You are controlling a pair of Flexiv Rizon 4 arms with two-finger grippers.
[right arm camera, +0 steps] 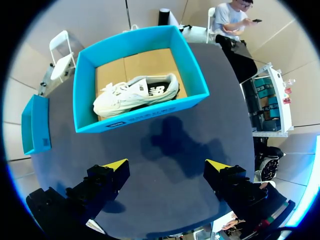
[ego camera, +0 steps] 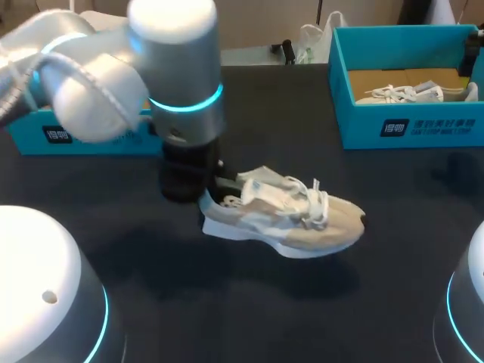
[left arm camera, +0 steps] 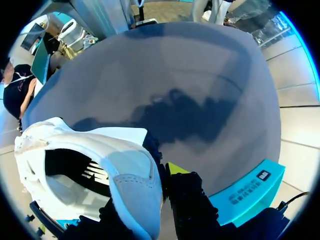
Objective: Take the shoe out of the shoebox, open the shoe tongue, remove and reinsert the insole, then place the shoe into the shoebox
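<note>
A beige and white shoe (ego camera: 291,213) is held above the dark table, toe pointing right. My left gripper (ego camera: 219,185) is at the heel. In the left wrist view the gripper (left arm camera: 161,176) is shut on the shoe's heel collar (left arm camera: 132,182), one yellow-tipped finger (left arm camera: 176,169) outside and the other hidden inside the shoe. The teal shoebox (ego camera: 355,91) stands at the back right with a second white shoe (ego camera: 412,93) in it. My right gripper (right arm camera: 167,165) hangs open above the table, before the shoebox (right arm camera: 142,116) and the shoe inside it (right arm camera: 135,92).
A second open teal box stands at the back left, partly behind my left arm; in the right wrist view it is to the left of the box with the shoe. The arms' white bases (ego camera: 38,287) stand at the near corners.
</note>
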